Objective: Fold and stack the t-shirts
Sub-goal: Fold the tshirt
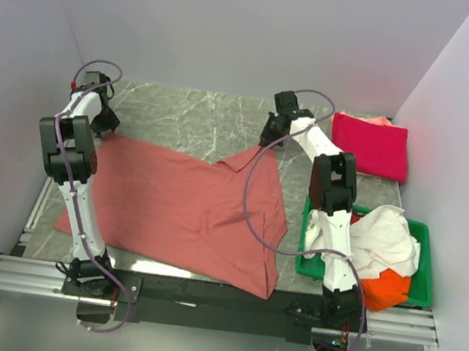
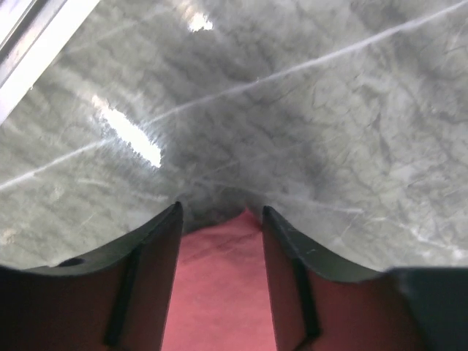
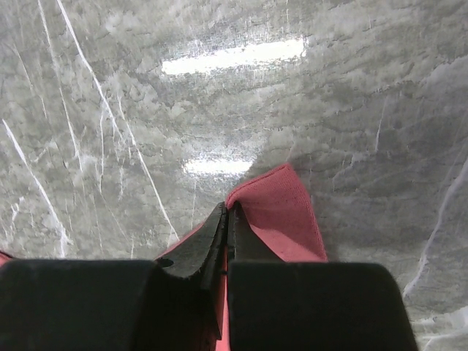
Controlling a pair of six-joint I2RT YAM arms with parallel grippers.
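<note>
Marble table [image 1: 182, 116] | left gripper [image 2: 221, 212] parted astride salmon shirt [image 1: 178, 203] edge | right gripper [image 3: 227, 212] seemingly clamping it

The large cloth t-shirt [image 1: 180, 204] is dusty salmon-red. The stone-look tabletop [image 1: 186, 116] is grey, veined white; the plastic tray [image 1: 425, 270] green.

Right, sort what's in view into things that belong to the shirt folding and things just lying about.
Belongs to the job:
- salmon-red t-shirt, spread flat; right tool shut on its corner, left tool open over its edge
- folded crimson-pink t-shirt
- white t-shirt and orange t-shirt, heaped together

Just there:
- green tray holding those two
- marble table
</note>
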